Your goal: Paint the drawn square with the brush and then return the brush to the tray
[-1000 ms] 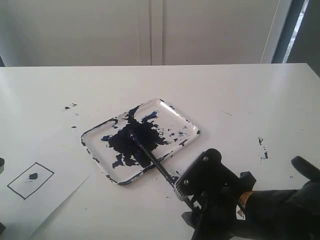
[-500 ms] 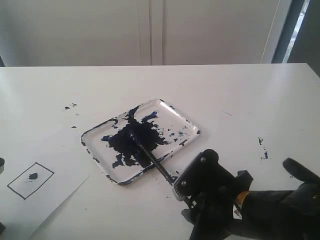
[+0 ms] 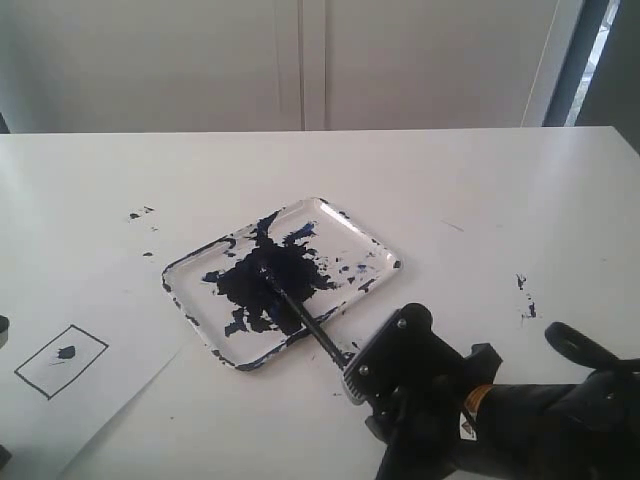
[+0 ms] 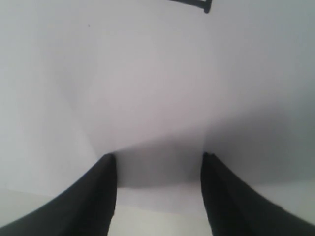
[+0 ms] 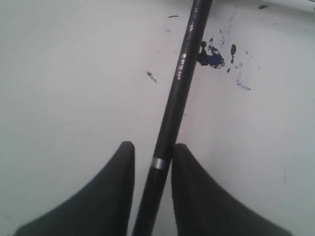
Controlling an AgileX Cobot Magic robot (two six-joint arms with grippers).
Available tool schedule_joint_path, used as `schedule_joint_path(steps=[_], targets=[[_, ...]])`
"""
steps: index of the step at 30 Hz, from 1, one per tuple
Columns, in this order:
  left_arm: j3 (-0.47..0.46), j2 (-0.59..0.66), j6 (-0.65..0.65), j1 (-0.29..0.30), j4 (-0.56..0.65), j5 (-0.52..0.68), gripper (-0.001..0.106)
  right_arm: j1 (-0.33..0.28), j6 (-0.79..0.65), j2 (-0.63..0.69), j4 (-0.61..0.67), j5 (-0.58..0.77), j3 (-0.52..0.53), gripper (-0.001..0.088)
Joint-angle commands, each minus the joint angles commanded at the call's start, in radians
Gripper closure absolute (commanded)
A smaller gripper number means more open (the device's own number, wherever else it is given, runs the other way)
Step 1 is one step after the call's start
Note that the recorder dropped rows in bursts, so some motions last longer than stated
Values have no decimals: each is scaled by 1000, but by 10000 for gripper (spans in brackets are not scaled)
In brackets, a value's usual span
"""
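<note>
The right pincer (image 5: pixel 153 145) stands open around the brush (image 5: pixel 179 83) handle, with 1 finger touching it and a thin gap on the other side. The brush tip lies in the blue-black blotch of the tray (image 3: pixel 378 247), and the handle crosses the rim onto the surface (image 3: pixel 480 180). The left pincer (image 4: pixel 158 156) is open and empty over white paper.

The right arm (image 3: pixel 530 425) is matte black. Just behind the right pincer (image 5: pixel 153 145) sits a black block (image 3: pixel 385 350) with two pale screws and a silver ridged edge; further back is a small white-and-orange label (image 3: pixel 468 425). The fingers (image 5: pixel 110 196) are black and tapering.
</note>
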Motion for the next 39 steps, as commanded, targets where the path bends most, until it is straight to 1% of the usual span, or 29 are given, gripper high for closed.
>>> schedule_joint_path(steps=[12,19,21,24,28,30,34,36,37,39], targets=[[0,0,0,0,0,0,490,0,0,0,4,-42,-2,862],[0,0,0,0,0,0,490,0,4,0,162,-71,-2,868],[0,0,0,0,0,0,490,0,4,0,187,-67,-2,868],[0,0,0,0,0,0,490,0,10,0,189,-52,-2,868],[0,0,0,0,0,0,490,0,61,-21,197,-32,-2,868],[0,0,0,0,0,0,490,0,79,-46,197,-2,-2,868],[0,0,0,0,0,-2,490,0,116,-151,200,86,-2,868],[0,0,0,0,0,0,490,0,116,-208,200,155,-19,868],[0,0,-2,0,0,0,490,-2,113,-245,200,224,-40,868],[0,0,-2,0,0,0,490,-20,110,-285,202,312,-82,868]])
